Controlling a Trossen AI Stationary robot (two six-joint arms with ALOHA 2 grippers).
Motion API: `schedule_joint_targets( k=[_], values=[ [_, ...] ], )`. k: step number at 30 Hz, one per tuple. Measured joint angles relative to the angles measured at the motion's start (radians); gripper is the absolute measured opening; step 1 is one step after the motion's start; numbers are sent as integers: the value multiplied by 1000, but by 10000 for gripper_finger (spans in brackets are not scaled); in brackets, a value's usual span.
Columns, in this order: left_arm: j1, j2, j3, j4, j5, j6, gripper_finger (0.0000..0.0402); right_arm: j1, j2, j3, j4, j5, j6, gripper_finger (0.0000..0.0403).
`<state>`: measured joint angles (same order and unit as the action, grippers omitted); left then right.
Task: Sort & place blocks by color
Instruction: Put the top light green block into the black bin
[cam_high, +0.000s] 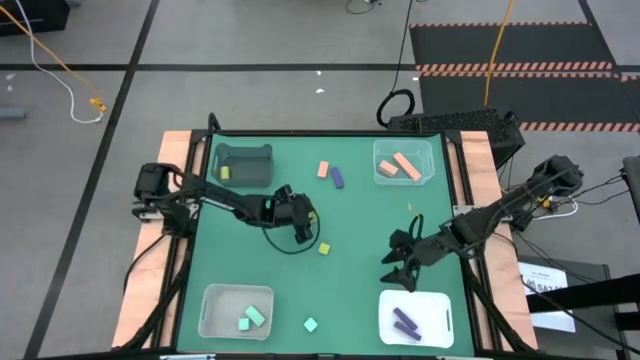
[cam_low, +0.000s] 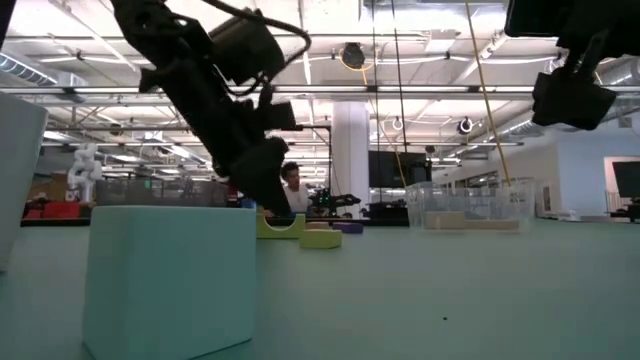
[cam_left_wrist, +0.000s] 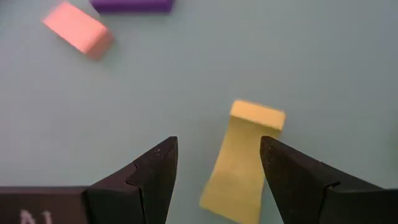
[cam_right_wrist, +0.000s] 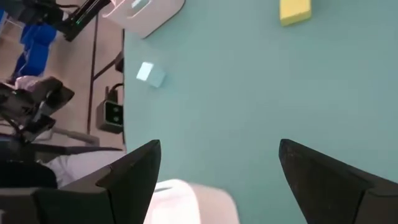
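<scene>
Fingers (cam_left_wrist: 152, 171) straddling yellow bar (cam_left_wrist: 244, 163), unclosed

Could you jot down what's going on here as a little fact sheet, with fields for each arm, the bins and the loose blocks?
Left fingers: open, either side of a yellow bar mid-table
Right fingers: open, holding nothing, above the white bin
Grey bin: one yellow block
Clear far bin: pink bars
White bin: purple bars
Clear near bin: teal blocks
Loose on the table: pink block, purple bar, yellow cube, teal cube
</scene>
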<state>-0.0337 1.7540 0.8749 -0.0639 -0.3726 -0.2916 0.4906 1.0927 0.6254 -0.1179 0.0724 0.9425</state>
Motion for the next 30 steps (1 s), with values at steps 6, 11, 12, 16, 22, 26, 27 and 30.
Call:
schedule_joint_targets(
  k=[6,11,12,16,22,26,27,30],
  values=[
    [11,82,6,41,40,-6,230,-46,0,0,0,-35,-50,318],
    [12,118,6,70,42,-29,228,-70,0,0,1,-51,-72,318],
    [12,118,6,70,44,-29,224,-73,0,0,1,-51,-73,318],
    [11,115,5,75,59,-22,174,-77,0,0,1,-52,-73,318],
    [11,111,2,77,61,-45,124,-77,0,0,1,-52,-73,318],
    [6,74,-1,69,65,-48,125,-77,0,0,1,-52,-67,318],
    [4,58,-4,57,68,-51,137,-77,0,0,1,-52,-66,318],
    [-1,27,-6,32,76,-50,212,-77,0,0,1,-52,-65,318]
  ],
)
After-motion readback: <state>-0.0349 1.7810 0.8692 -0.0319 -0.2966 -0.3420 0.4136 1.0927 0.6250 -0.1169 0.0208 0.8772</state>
